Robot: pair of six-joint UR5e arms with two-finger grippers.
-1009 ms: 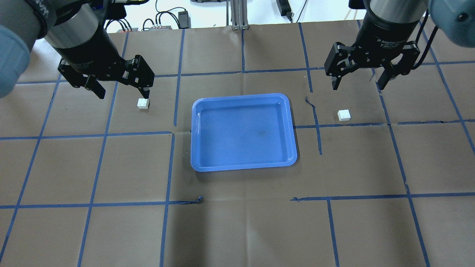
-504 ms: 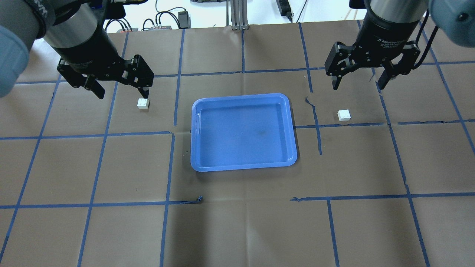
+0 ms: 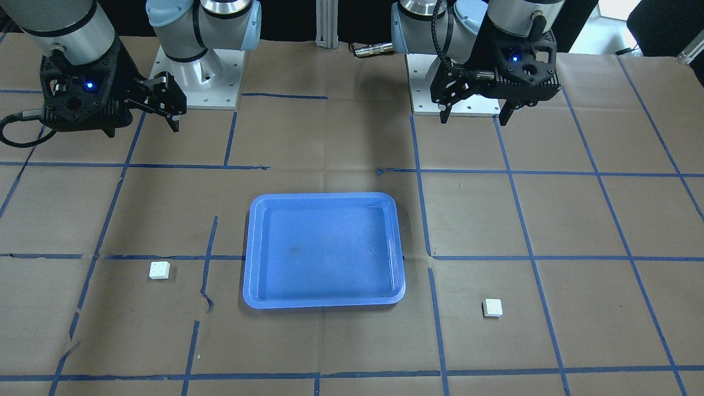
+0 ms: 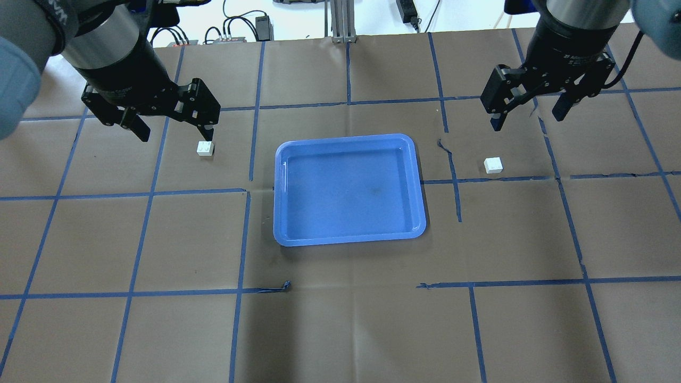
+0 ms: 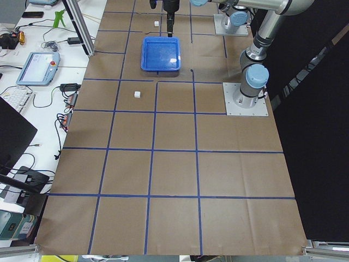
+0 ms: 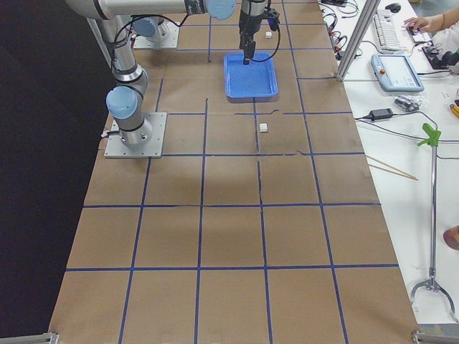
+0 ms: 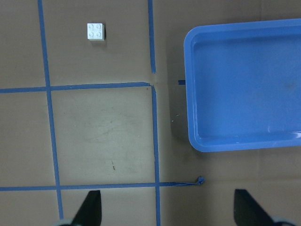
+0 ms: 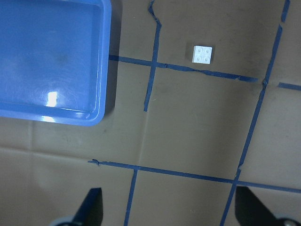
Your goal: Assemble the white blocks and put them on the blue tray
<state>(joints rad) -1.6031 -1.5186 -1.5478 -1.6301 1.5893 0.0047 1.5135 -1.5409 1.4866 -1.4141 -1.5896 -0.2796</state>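
Observation:
The blue tray (image 4: 348, 189) lies empty at the table's middle. One white block (image 4: 205, 148) sits on the paper left of the tray, far below and in front of my left gripper (image 4: 175, 133), which hovers open and empty. The other white block (image 4: 493, 165) sits right of the tray; my right gripper (image 4: 528, 121) hovers open and empty behind it. The left wrist view shows the left block (image 7: 96, 32) and the tray's corner (image 7: 244, 84). The right wrist view shows the right block (image 8: 203, 53) and the tray (image 8: 51, 61).
Brown paper with a blue tape grid covers the table. Cables and power bricks (image 4: 263, 24) and an aluminium post (image 4: 340, 21) stand past the far edge. The arm bases (image 3: 192, 77) are bolted at the robot's side.
My right gripper has shifted to the right, still open and above the table. The left gripper and both blocks have stayed in place.

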